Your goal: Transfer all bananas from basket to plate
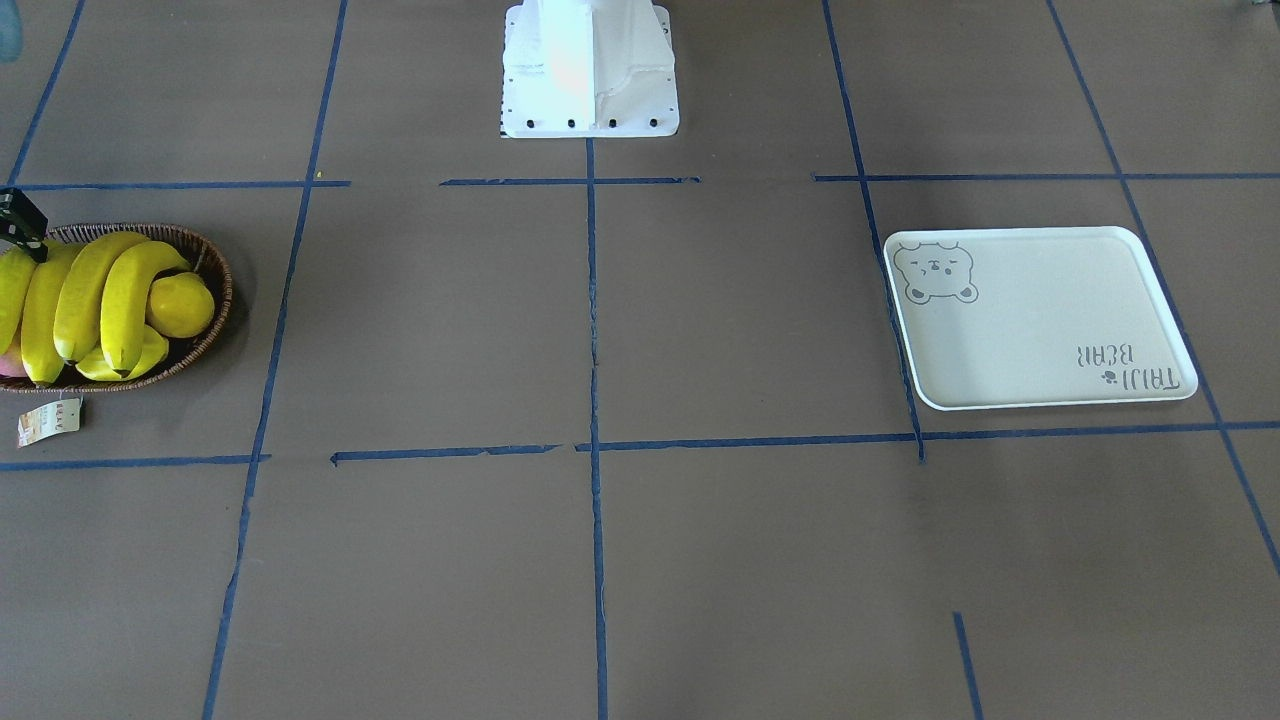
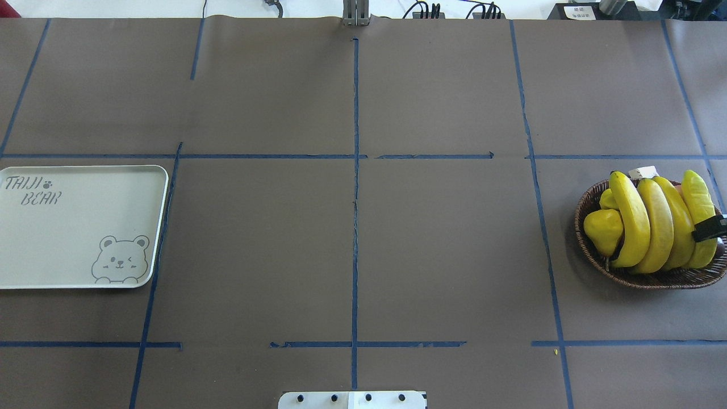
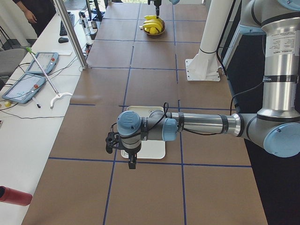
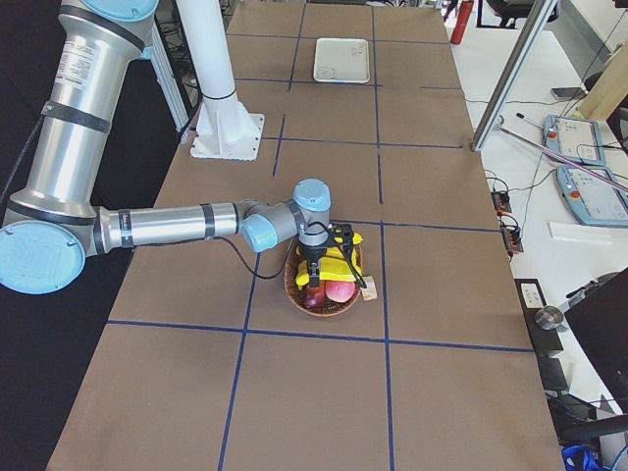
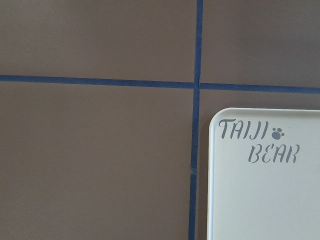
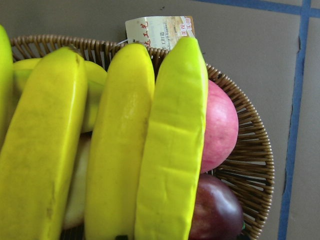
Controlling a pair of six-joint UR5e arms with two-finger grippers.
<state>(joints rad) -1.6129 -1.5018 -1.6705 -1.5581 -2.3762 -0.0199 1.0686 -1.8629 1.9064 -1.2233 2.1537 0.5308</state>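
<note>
Four bananas (image 2: 656,224) lie side by side in the woven wicker basket (image 2: 647,279), running across it from rim to rim on top of the other fruit. A lemon (image 2: 603,230) sits against the innermost banana, on the side toward the table's middle. From the right wrist camera you get a pink-red apple (image 6: 220,130) and a darker red fruit (image 6: 215,212) tucked under the outermost banana, against the basket wall. The basket's paper tag (image 1: 48,422) lies on the table just beside the rim on the operators' side.

Your right gripper (image 2: 710,228) hangs over the basket's outer side, pointing down. In the overhead view a black part of it crosses the outermost banana. You cannot tell from these views whether it touches the fruit, but its jaws stand apart.

The plate (image 2: 79,227), cream with a grey bear face and "TAIJI BEAR" lettering, lies flat at the opposite end of the table, on the robot's left, well apart from the basket. The left gripper (image 3: 132,163) hangs near the plate's outer end, fingers pointing down. It shows only in the side view, so you cannot tell how its jaws stand. The left wrist camera looks straight down on the plate's lettered corner and the blue tape lines (image 5: 198,82) crossing beside it on the brown table (image 2: 443,244).
</note>
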